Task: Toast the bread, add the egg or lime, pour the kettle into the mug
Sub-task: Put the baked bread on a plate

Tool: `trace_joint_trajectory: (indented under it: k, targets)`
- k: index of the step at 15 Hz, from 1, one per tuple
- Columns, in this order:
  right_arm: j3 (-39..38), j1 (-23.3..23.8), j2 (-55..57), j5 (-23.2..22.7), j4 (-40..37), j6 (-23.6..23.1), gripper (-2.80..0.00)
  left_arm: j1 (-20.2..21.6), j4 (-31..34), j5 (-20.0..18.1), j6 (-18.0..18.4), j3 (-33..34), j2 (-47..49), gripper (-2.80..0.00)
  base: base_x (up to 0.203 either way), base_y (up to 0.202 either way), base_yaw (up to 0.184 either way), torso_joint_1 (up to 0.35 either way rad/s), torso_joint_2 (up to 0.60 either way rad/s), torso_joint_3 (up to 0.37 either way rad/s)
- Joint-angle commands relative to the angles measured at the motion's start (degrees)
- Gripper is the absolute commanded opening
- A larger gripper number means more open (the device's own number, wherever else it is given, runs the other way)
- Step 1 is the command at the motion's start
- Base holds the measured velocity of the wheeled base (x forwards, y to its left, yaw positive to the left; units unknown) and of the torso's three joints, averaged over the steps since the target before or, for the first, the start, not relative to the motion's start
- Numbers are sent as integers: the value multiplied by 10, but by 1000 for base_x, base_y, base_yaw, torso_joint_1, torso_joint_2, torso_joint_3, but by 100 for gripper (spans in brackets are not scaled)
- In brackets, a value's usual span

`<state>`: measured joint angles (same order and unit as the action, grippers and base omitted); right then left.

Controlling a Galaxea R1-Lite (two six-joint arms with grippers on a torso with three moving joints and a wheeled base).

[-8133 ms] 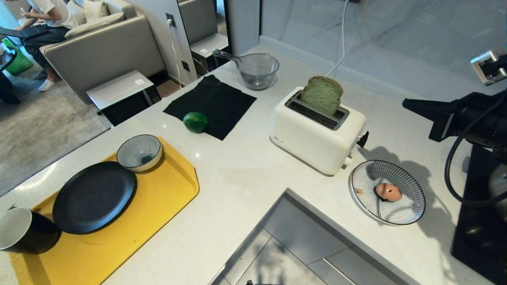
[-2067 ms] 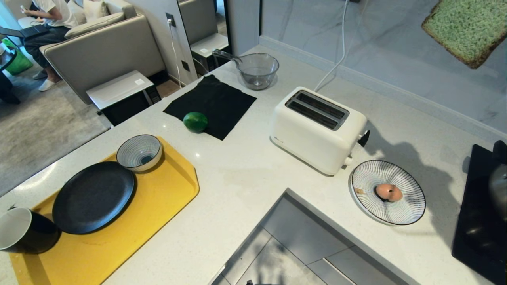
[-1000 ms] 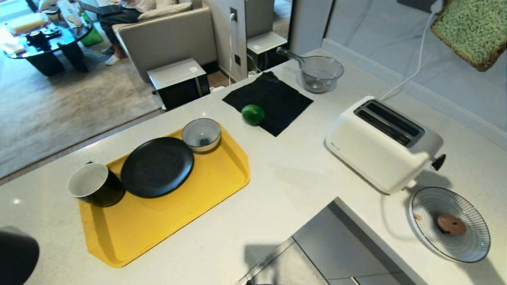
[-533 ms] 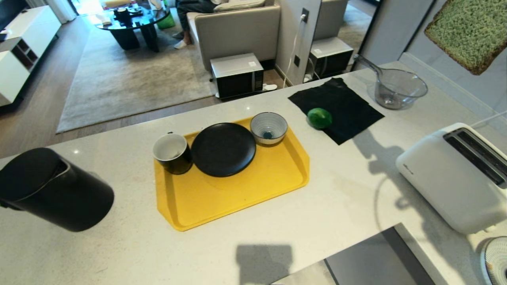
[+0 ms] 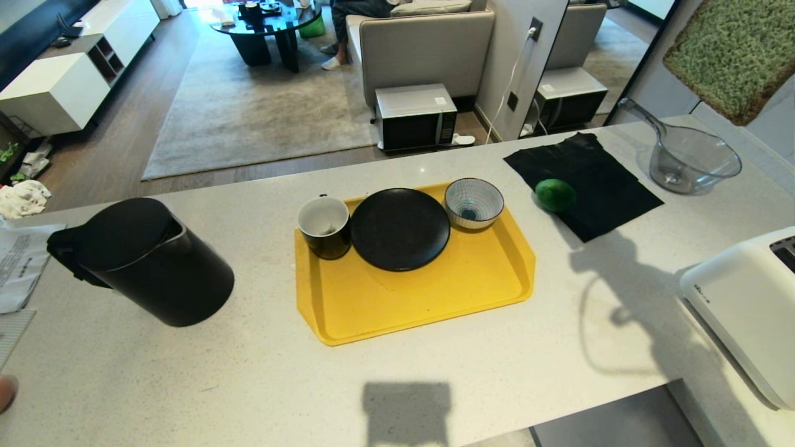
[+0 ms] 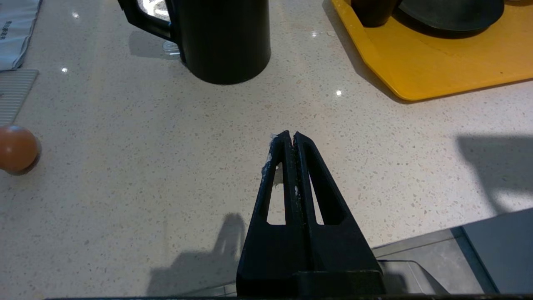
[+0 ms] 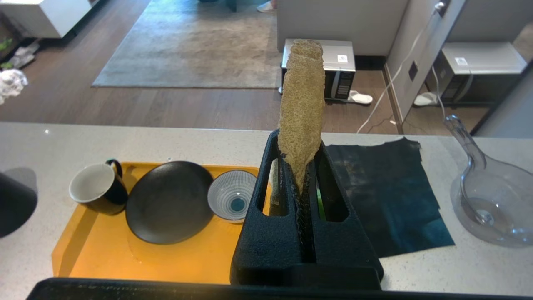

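While the left gripper (image 6: pixel 290 139) hung low over the bare counter (image 5: pixel 435 360) with its jaws pressed together on nothing, the right gripper (image 7: pixel 300 175) held the bread (image 7: pixel 302 104) clamped by one edge, high above the counter's right end. Past them sat the kettle (image 5: pixel 155 264), then the yellow tray (image 5: pixel 422 292) with mug (image 5: pixel 324 226), black plate (image 5: pixel 400 228) and striped bowl (image 5: pixel 474 203), and farther off the lime (image 5: pixel 555 195) on a black cloth (image 5: pixel 590 177). Judging by this, the slice was out of the toaster (image 5: pixel 745 304) but not yet set down; the egg or lime and the pouring remained. No egg on a plate showed; only a brown ball (image 6: pixel 17 148) lay at the edge of the left wrist view, and the toaster was cut off.
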<state>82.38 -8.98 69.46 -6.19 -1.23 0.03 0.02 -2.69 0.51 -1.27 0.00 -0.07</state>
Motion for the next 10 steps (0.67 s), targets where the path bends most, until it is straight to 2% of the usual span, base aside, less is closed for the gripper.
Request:
trace_joint_trajectory:
  k: [1,3,5,10]
  targets:
    - [-4,-1,8,-9,-3,-14,-280,1,0,0,-1,10,-1,-280,0,0,0,0,0,0]
    - [-33,-2,14,-46,3,-33,-280,1,0,0,-1,10,-1,-280,0,0,0,0,0,0]
    - [-30,-7,44,-75,20,-37,-280,1,0,0,-1,10,-1,-280,0,0,0,0,0,0]
    - [3,-99,134,-80,29,-25,-280,1,0,0,-1,10,-1,-280,0,0,0,0,0,0]
